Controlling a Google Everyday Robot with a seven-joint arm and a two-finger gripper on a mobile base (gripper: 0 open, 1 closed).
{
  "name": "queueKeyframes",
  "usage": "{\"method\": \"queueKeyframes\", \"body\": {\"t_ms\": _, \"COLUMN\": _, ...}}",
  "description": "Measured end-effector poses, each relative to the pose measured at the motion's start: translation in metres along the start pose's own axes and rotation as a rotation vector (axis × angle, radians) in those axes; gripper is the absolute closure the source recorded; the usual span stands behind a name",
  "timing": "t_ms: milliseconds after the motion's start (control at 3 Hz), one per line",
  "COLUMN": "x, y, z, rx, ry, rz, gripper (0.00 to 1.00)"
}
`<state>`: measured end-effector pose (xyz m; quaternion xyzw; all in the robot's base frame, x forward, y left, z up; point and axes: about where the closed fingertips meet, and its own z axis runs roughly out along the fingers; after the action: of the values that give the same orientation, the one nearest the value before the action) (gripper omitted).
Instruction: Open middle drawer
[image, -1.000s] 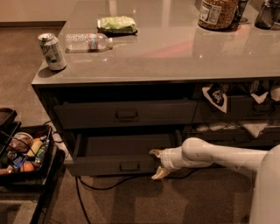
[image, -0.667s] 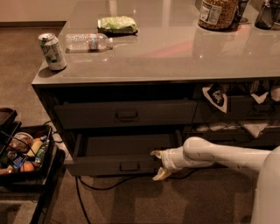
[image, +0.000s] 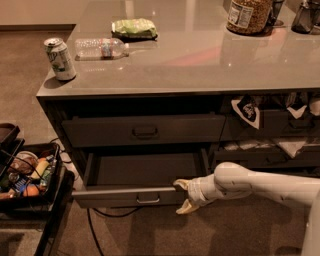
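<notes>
Hand (image: 181, 196) at the right end of the middle drawer (image: 130, 196) front, fingers (image: 184, 184) apart, upper one touching its top edge. Drawer well out beneath the counter (image: 200, 60) front edge, below the shut top drawer (image: 145, 131). Looks like the pull's closing stage; calls next for drawing slightly further or backing clear.

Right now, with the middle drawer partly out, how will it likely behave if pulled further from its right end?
The middle drawer looks empty, so it is probably light and slides easily. The hand sits at the right end of its front, away from the centre handle, so an off-centre pull may skew it. Its flat front seems stiff.
</notes>
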<state>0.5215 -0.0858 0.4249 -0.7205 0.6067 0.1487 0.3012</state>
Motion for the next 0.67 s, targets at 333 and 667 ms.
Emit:
{"method": "queueKeyframes", "body": {"t_ms": 333, "x": -0.0024, "y": 0.0196, "z": -0.0048, "rx": -0.022, "ry": -0.004, "rz": 0.012, "gripper": 0.42}}
{"method": "queueKeyframes", "body": {"t_ms": 667, "x": -0.0055, "y": 0.0226, "z": -0.0086, "rx": -0.020, "ry": -0.005, "rz": 0.011, "gripper": 0.39}}
